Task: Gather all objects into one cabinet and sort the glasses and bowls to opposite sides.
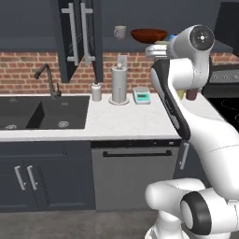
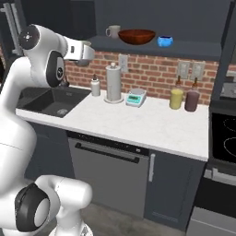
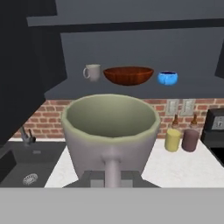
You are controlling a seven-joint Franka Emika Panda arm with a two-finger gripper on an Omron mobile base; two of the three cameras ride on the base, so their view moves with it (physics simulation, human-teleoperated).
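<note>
Mug in claw, no labels.

My fingers are visible at the handle of the mug I carry, whose base is cut off by the hand view's lower edge. In the left base view my own arm covers the blue bowl almost entirely and most of the held mug. The cabinet doors run off the top edge there.

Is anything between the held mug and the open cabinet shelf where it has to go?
Nothing visible blocks it. In the hand view the held mug faces the open shelf, where the other mug, brown bowl and blue bowl sit, with bare shelf left of them.
</note>
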